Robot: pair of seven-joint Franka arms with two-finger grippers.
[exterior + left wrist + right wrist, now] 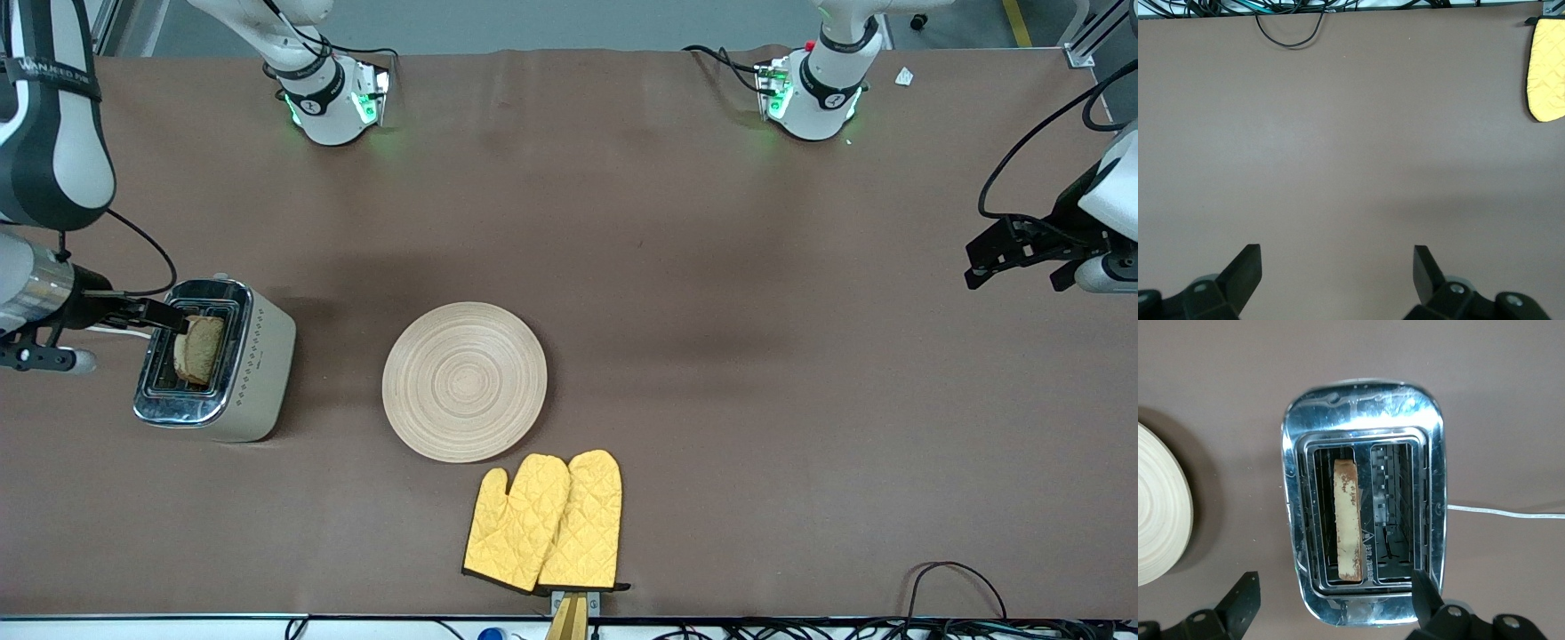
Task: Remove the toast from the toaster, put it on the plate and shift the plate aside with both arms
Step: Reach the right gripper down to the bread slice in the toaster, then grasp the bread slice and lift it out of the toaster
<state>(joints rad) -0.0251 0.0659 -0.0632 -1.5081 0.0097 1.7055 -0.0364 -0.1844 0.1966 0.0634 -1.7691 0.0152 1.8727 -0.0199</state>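
Observation:
The toast (pixel 197 349) stands upright in a slot of the shiny toaster (pixel 213 360) toward the right arm's end of the table. In the right wrist view the toast (pixel 1348 520) shows edge-on in one slot; the other slot is empty. My right gripper (pixel 164 318) hangs open and empty just above the toaster's top; its jaws (pixel 1335 597) stand wide apart over one end of the toaster. The wooden plate (pixel 464 382) lies bare mid-table beside the toaster, and its rim (pixel 1158 507) shows in the right wrist view. My left gripper (pixel 1022 271) waits open over bare table (pixel 1337 267) at the left arm's end.
Two yellow oven mitts (pixel 544 520) lie nearer the front camera than the plate, close to its rim; one mitt (pixel 1546 70) shows in the left wrist view. A white cord (pixel 1505 513) runs from the toaster. Cables (pixel 951 587) lie along the table's front edge.

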